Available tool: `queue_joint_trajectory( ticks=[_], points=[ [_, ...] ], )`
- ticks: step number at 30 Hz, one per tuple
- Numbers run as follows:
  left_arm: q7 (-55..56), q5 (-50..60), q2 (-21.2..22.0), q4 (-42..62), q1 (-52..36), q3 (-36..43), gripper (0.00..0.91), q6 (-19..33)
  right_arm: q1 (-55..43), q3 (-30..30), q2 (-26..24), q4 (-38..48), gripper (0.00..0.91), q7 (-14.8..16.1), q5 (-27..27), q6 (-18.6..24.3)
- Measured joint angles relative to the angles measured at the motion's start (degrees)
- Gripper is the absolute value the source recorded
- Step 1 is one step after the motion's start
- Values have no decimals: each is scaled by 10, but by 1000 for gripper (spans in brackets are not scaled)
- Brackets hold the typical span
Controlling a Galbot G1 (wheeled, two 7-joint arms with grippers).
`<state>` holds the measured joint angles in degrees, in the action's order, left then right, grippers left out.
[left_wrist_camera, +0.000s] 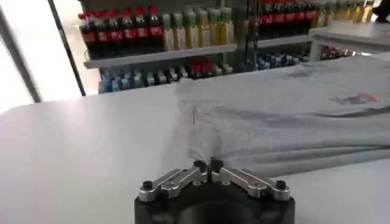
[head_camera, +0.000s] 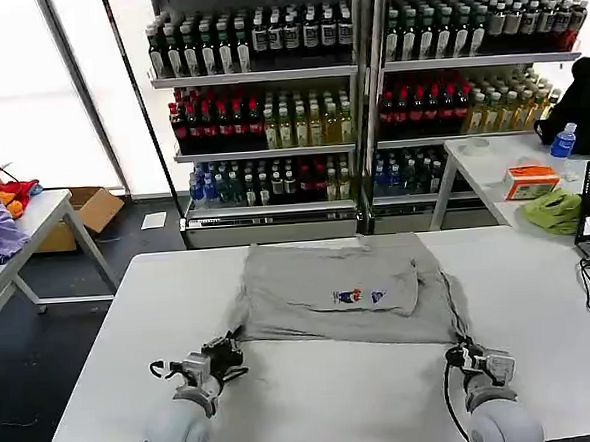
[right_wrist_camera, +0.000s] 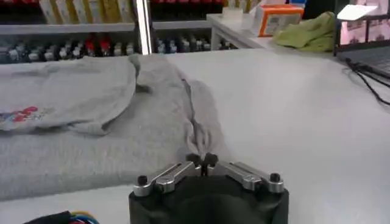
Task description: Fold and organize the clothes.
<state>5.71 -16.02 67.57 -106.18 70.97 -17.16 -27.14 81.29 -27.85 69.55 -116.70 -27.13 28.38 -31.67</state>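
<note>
The left tool (head_camera: pixel 226 347) and right tool (head_camera: pixel 461 352) each pinch a near corner of the T-shirt (head_camera: pixel 339 290), jaws closed on thin fabric. Risk: a corner may slip free (the grip is shallow), skewing the fold. Count: two tools, one T-shirt, lying mid-surface (head_camera: pixel 316 400), partly folded.
</note>
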Motion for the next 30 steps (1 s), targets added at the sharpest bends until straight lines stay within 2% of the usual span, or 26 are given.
queue_joint_trajectory(
  ticks=[6, 11, 30],
  points=[
    [9, 7, -29, -72, 65, -18, 10, -4, 31, 6, 1, -32, 0, -10, -11, 1],
    [14, 16, -36, -121, 120, -37, 10, -4, 57, 13, -5, -53, 0, -12, -20, 2],
    [27, 40, -15, -217, 282, -91, 10, -15, 113, 27, -46, -95, 0, -21, -37, -11]
  ],
)
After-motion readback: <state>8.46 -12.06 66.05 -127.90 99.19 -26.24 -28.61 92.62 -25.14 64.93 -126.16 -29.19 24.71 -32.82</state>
